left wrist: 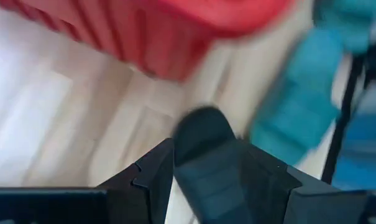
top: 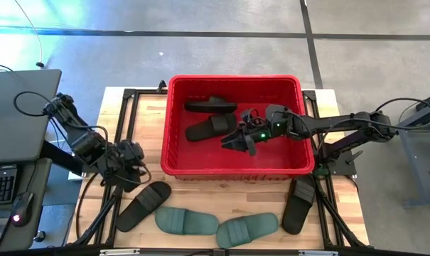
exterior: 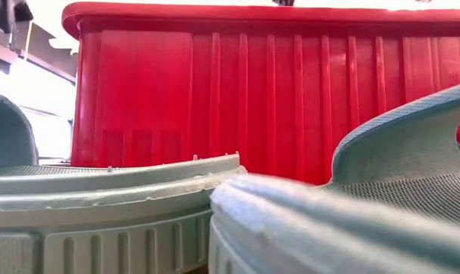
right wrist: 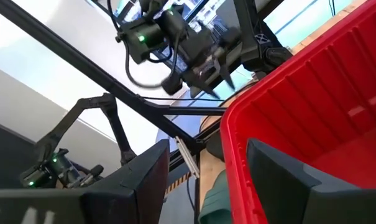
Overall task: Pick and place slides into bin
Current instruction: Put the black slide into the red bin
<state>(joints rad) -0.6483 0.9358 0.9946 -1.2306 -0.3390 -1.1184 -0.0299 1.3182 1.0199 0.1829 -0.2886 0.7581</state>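
The red bin [top: 168,128] stands in the middle of the table with two black slides [top: 209,128] [top: 210,106] lying in it. My right gripper [top: 234,142] reaches in over the bin from the right, open and empty [right wrist: 206,152]. My left gripper [top: 134,169] hovers open at the bin's near left corner. In its wrist view [left wrist: 206,158] a black slide [left wrist: 203,134] shows between the fingers; I cannot tell whether they touch it. That slide [top: 143,205] lies flat on the table. Two sage-green slides [top: 186,220] [top: 246,229] and another black slide [top: 298,205] lie along the near edge.
The bin's ribbed near wall [exterior: 275,91] rises right behind the green slides [exterior: 108,198] [exterior: 351,221]. A dark desk with a keyboard and a mouse [top: 19,210] stands left of the table. Bare wood shows between the bin and the slides.
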